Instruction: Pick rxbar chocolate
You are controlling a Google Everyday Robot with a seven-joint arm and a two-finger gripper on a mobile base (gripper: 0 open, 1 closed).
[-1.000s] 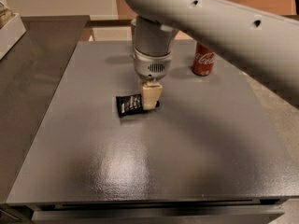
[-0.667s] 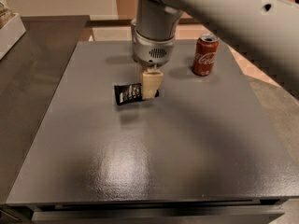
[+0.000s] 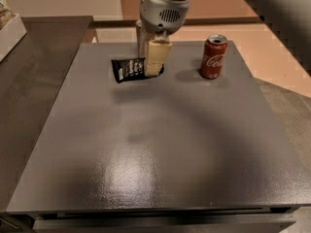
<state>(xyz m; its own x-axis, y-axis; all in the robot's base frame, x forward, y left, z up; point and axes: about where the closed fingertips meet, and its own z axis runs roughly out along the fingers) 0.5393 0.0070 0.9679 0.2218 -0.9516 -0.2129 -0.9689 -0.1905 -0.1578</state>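
Observation:
The rxbar chocolate (image 3: pixel 127 70) is a small flat black wrapper with white lettering. It hangs well above the middle of the grey table (image 3: pixel 155 154), with its shadow on the surface below it. My gripper (image 3: pixel 149 67) points down from the top of the view. Its cream-coloured fingers (image 3: pixel 156 57) are shut on the right end of the bar, and the left end sticks out free.
A red Coca-Cola can (image 3: pixel 214 57) stands upright to the right of the gripper, near the far edge. A dark counter (image 3: pixel 29 81) adjoins the table on the left, with a white object (image 3: pixel 9 25) at its far corner. Floor lies beyond the right edge.
The gripper has risen with the bar in its fingers. The bar has come up off the table, and its shadow now lies apart from it. The can has not moved.

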